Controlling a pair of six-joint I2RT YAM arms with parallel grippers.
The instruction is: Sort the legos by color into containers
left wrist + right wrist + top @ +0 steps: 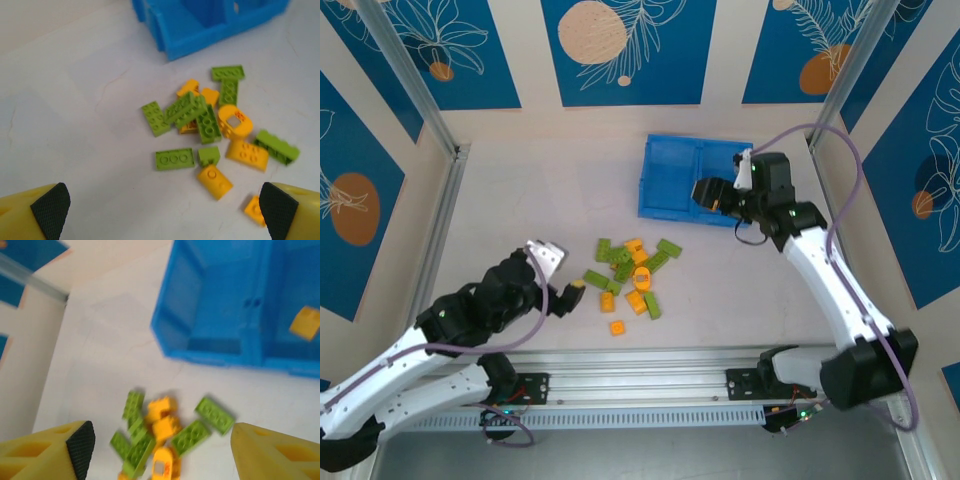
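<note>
Left jaws: the left gripper [164, 216] is being held fully spread just short of the heap, with nothing being gripped.
Right jaws: the right gripper [162, 455] is being held wide apart above the bin, and nothing is being carried between the pads.
Bricks: the loose bricks [630, 272], green and orange mixed, are being left in a heap on the worktop [520, 200], between the arm bases and the bin.
Bin: the blue bin [648, 180] is being stood beyond the heap, to its right. One orange brick [305, 322] is being held by the compartment on the right of the right wrist view, and the other compartment [220, 295] is being left bare.
Risk, mixed grab: pieces are being overlapped, such as a green brick [186, 107] across orange ones, so jaws this wide could be closed on two colours at once.
Risk, slip: a small smooth piece being pinched off-centre could be squeezed out and the heap scattered.
Risk, drop: a brick being released from height could be bounced over the centre wall [262, 315] into the wrong side.
Risk, arms: a clash is being invited if both arms are sent to the heap together.
Surface: a pale, matte top, faintly scuffed, is being used.
Room: the cell is being enclosed by cream walls with blue panels [620, 50] bearing leaf outlines and orange discs, and framed by metal posts [418, 90].
</note>
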